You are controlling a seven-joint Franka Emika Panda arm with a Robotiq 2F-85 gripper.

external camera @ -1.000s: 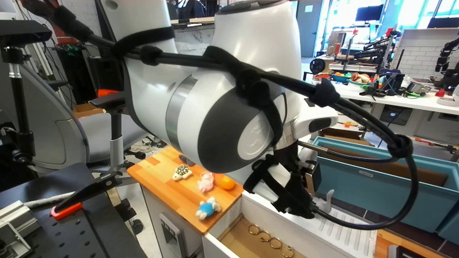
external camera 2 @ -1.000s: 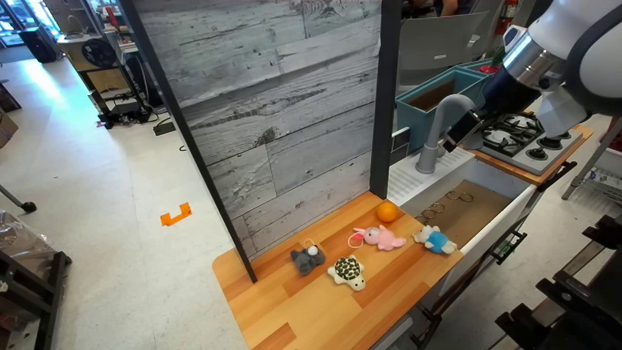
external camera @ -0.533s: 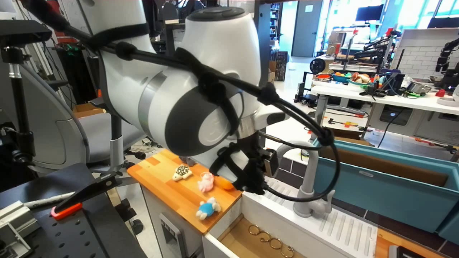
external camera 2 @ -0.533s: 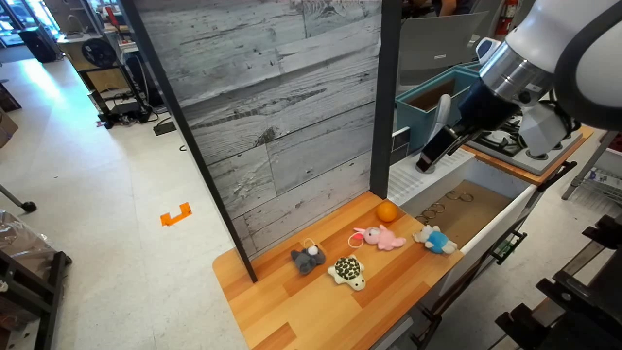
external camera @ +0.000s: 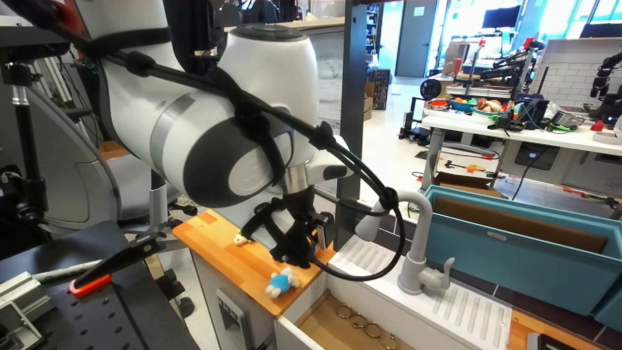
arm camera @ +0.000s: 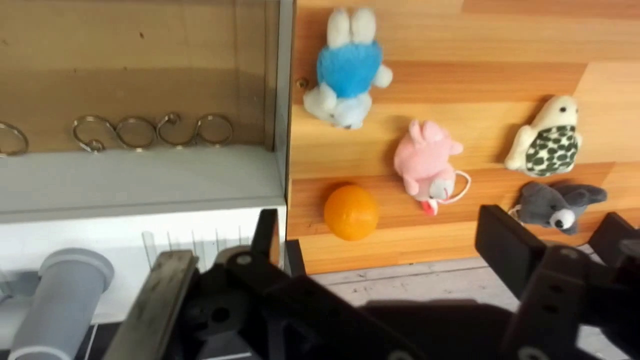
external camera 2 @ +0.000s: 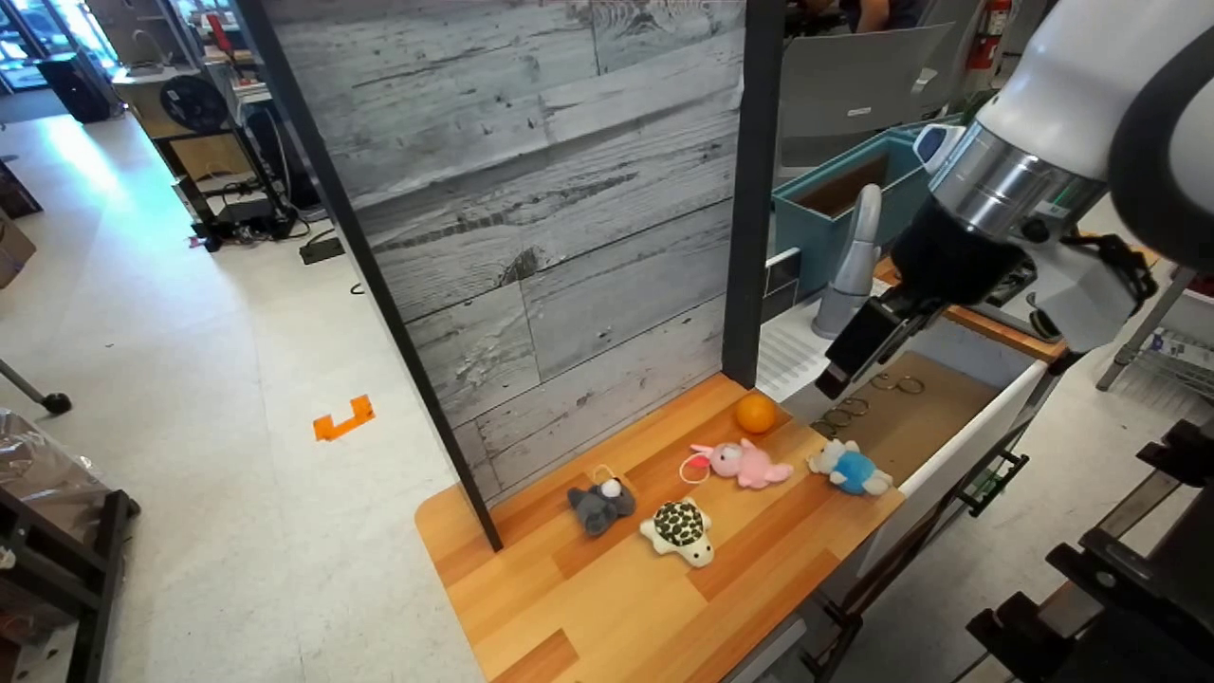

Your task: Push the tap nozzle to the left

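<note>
Displaced since the frame one second earlier are the gripper (arm camera: 382, 235), which stands farther toward the wooden counter (arm camera: 475, 45), and the spout (external camera 2: 863, 223), which no longer arches sideways in an exterior view but appears nearly end-on. The gripper's fingers are spread, with nothing pinched; the orange (arm camera: 350, 212) that shows between them in the wrist view rests on the counter below, beside the pink toy (arm camera: 425, 155). The spout stands apart from the gripper, off to its side: the thick column (external camera: 413, 274) rises from the ribbed board (external camera: 474, 311) beside the basin (arm camera: 140, 180), and the end piece (external camera: 368, 227) points toward the gripper, with a visible gap between. The orientation suggests that the leftward push is done or nearly so. As to handling, the spout is probably stiff and light to turn, since it seems to pivot on its column; its smooth grey surface may let a fingertip slide along the curve. Whether it is metal or plastic cannot be told. Should a further nudge be wanted, the likely best contact is the end piece, far from the pivot, taken with the flat side of a finger rather than a pinch; pressing close to the column would call for more force and might rock it.
</note>
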